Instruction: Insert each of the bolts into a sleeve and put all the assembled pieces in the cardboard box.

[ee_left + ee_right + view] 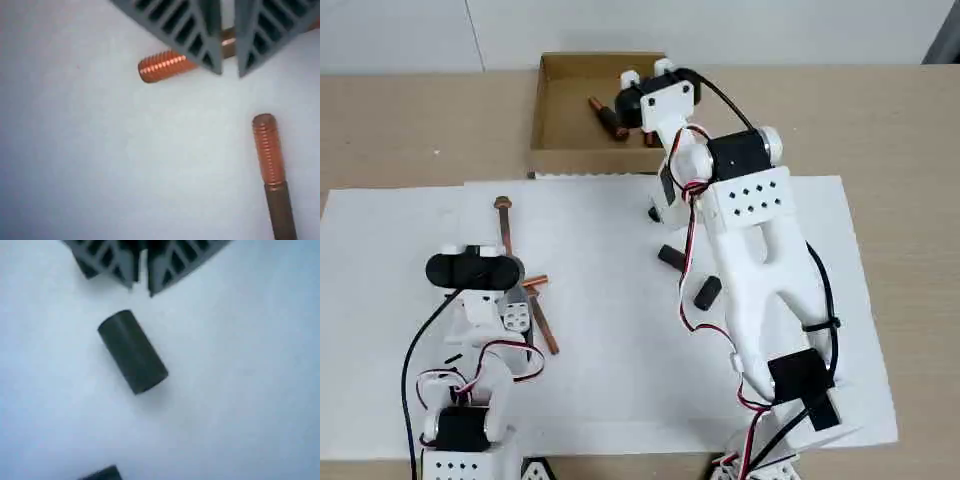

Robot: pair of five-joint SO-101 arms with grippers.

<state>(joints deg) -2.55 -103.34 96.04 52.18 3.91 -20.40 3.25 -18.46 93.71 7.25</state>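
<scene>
Left wrist view: claw (229, 71) over threaded copper bolt (162, 66)

Left gripper (229, 71) covers part of 1 bolt (162, 66); edges crop a 2nd bolt (270, 160) and 1 sleeve (100, 474).

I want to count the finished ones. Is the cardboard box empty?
No, the cardboard box has a bolt pushed into a dark sleeve lying inside it.

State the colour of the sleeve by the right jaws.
Black; the sleeve shows best in the right wrist view.
</scene>
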